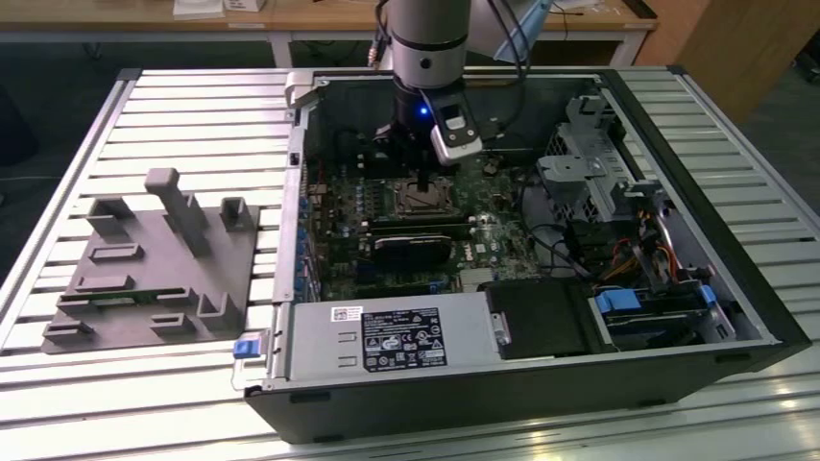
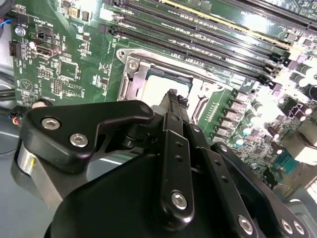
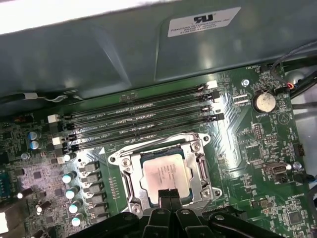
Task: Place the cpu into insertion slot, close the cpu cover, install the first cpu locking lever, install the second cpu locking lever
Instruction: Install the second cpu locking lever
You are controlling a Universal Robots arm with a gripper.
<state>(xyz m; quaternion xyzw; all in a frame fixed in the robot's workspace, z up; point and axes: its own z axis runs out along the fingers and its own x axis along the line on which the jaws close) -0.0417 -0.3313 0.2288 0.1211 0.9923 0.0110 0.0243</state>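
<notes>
a table [image 1: 154,115] of pale metal slats carries an open black computer case [image 1: 717,279] lying on its side, and beside it, toward the exterior view's left, a grey plastic holder block [image 1: 148,269] with upright posts. behind the table stands a wooden bench [image 1: 321,21], and the floor around is dark.

inside the case lies the green motherboard [image 3: 247,144]. the small flat square cpu with a dull tan-metallic face [image 3: 165,173] sits in the square insertion slot with a silvery rim [image 1: 421,198], near the middle of the board. the thin silvery square cpu cover with a large window [image 3: 197,171] lies flat down around the chip, so the chip shows through the window. four long narrow black memory slots [image 3: 138,119] run just beside the socket, between it and the grey case wall. a long black rectangular graphics card [image 1: 413,242] lies on the side of the socket that faces the front edge of the table, and a silvery power supply box with a black label [image 1: 384,341] stands at the case's front corner.

the silver arm comes down from above over the socket. its black gripper [image 3: 170,196] has its two thin fingertips [image 2: 173,99] pressed together with nothing between them, and the tips stand over the chip. i cannot tell if they touch the metal.
</notes>
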